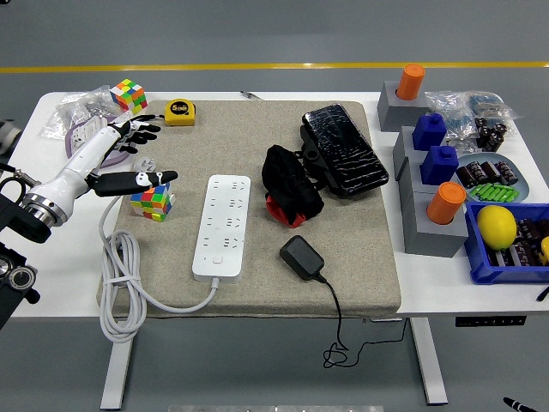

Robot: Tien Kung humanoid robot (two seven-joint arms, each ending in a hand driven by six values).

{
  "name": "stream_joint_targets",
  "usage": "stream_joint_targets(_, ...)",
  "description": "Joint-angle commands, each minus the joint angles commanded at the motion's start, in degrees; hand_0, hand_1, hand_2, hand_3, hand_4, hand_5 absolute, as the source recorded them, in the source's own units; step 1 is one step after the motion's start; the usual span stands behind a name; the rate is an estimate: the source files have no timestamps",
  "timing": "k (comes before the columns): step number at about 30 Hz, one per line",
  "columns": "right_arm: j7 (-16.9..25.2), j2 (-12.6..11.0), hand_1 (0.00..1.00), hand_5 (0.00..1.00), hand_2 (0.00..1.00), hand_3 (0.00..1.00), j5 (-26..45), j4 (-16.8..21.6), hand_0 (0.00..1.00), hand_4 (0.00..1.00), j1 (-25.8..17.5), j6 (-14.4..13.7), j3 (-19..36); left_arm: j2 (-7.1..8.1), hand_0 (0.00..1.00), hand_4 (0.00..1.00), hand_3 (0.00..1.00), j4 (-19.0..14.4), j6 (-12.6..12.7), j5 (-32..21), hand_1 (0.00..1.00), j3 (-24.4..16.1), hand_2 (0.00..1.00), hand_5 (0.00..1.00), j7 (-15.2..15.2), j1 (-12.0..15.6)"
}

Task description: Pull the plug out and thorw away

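surface (257, 103): smooth white, part-covered by rough matt beige cloth mat (257, 266) | power strip (220, 225): smooth white plastic, slight sheen | plug adapter (301, 257): matt black plastic | left hand (110, 160): glossy white shell, black fingers (141, 178) | pouch (345, 149): shiny black, wrinkled | bin (480, 257): glossy blue plastic

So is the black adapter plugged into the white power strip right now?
No, the black adapter lies on the mat beside the white power strip, whose sockets are all empty.
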Motion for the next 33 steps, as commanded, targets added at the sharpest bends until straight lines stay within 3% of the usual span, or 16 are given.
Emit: stream_joint_targets(33, 0.0, 0.7, 0.626, 0.459, 0.620, 0.572, -0.8, -0.3, 0.633, 0.991, -0.4, -0.2, 0.8, -0.33, 0.662, 0.985, 0.824, -0.3, 0.0, 1.1, 0.773, -2.6, 0.776, 0.521, 0.6, 1.8)
